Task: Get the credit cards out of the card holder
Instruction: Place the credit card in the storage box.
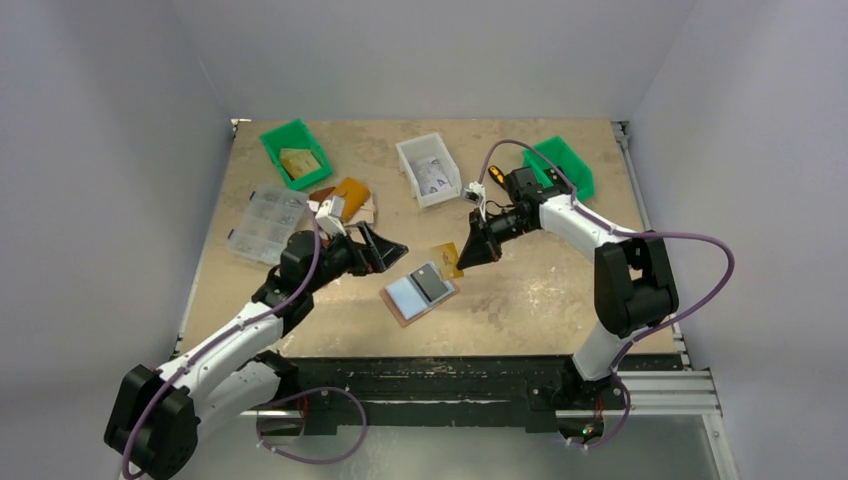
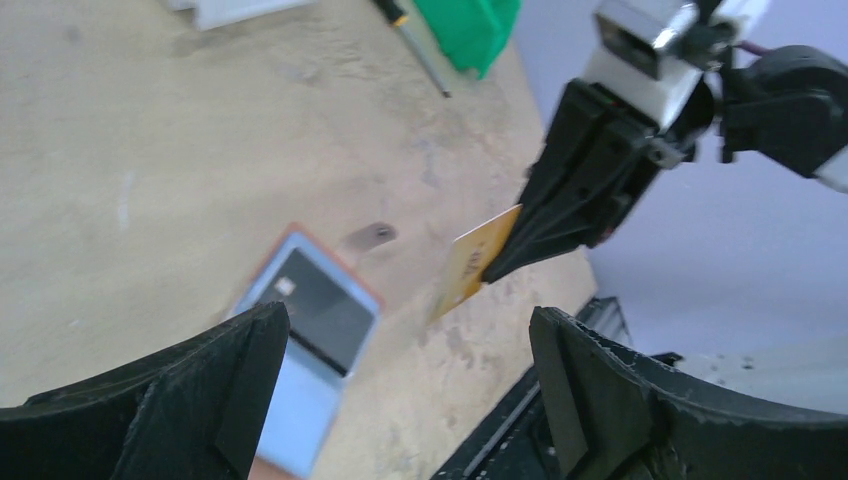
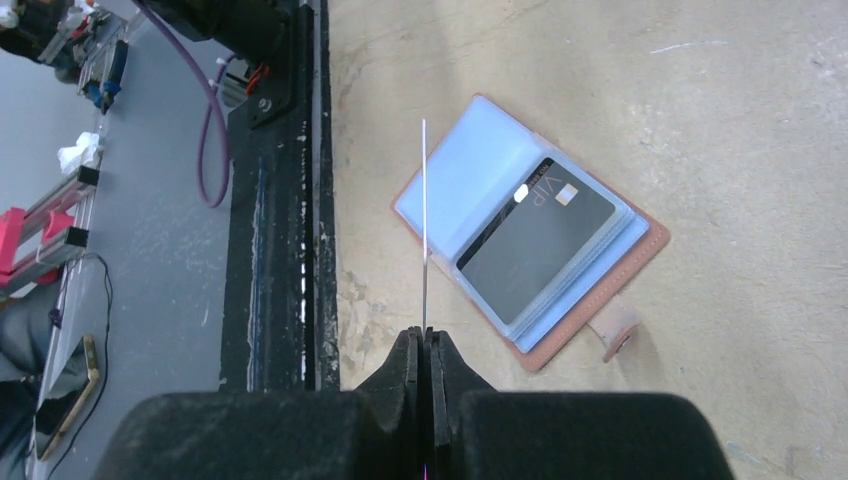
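The card holder (image 1: 396,310) lies open on the table, brown-pink leather with light blue sleeves; it also shows in the right wrist view (image 3: 650,252) and the left wrist view (image 2: 300,400). A dark grey card (image 3: 540,240) sits in its right sleeve. My right gripper (image 1: 466,256) is shut on a tan-gold card (image 1: 448,258) and holds it in the air beside the holder; the card shows edge-on in the right wrist view (image 3: 424,220) and flat in the left wrist view (image 2: 470,262). My left gripper (image 1: 392,254) is open and empty, left of the holder, above the table.
A green bin (image 1: 294,150) with tan papers stands at the back left, a white bin (image 1: 428,168) at the back middle, a green bin (image 1: 562,164) at the back right. A clear parts box (image 1: 266,224) and a mustard-yellow wallet (image 1: 350,196) lie left. The black table rail (image 1: 440,375) runs along the near edge.
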